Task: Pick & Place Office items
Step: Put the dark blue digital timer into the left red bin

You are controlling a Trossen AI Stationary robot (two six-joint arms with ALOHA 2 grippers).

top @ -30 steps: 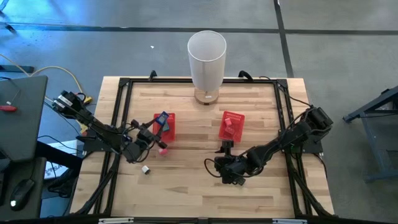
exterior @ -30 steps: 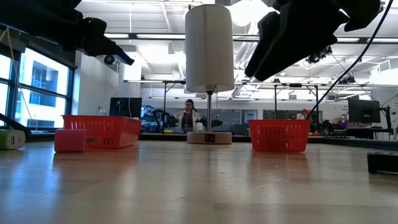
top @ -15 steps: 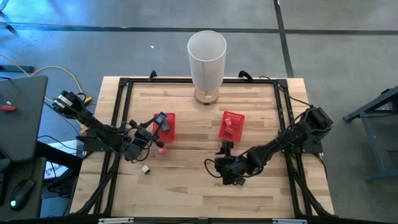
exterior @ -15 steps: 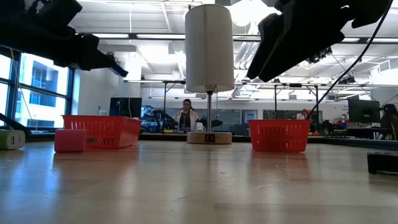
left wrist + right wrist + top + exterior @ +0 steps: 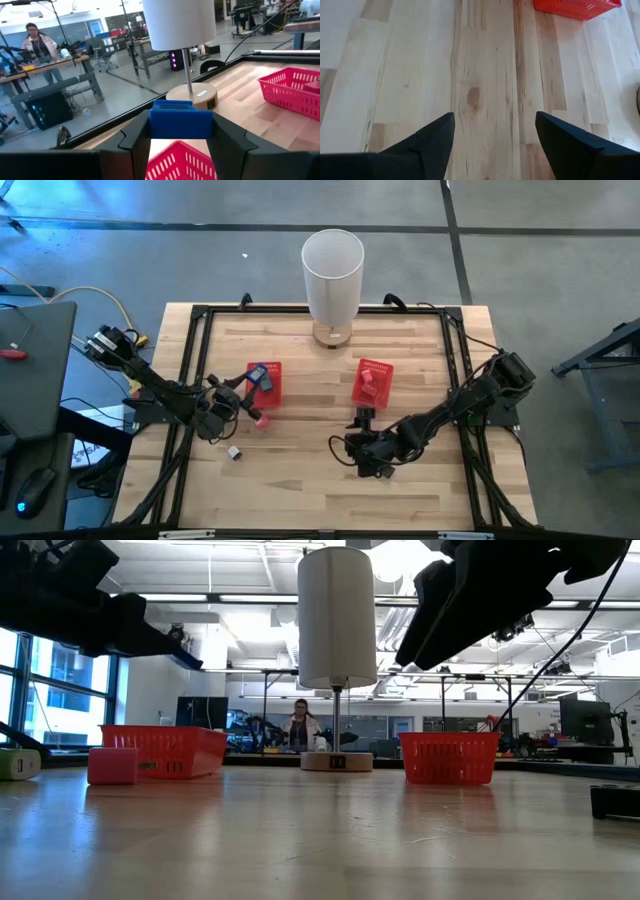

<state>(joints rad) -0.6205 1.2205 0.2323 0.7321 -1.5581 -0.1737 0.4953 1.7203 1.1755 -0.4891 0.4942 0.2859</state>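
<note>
In the left wrist view the dark fingers (image 5: 135, 140) cover both ends of the blue item (image 5: 180, 123), and the near red basket (image 5: 181, 161) is cut off by the picture's lower edge, its inside out of sight. From above, the small white piece (image 5: 233, 451) and the pink piece (image 5: 262, 421) on the tabletop (image 5: 300, 480) are too tiny to name. In the low view both arms run out past the upper edge. The small object (image 5: 367, 379) in the right-hand red basket (image 5: 379, 367) cannot be identified.
</note>
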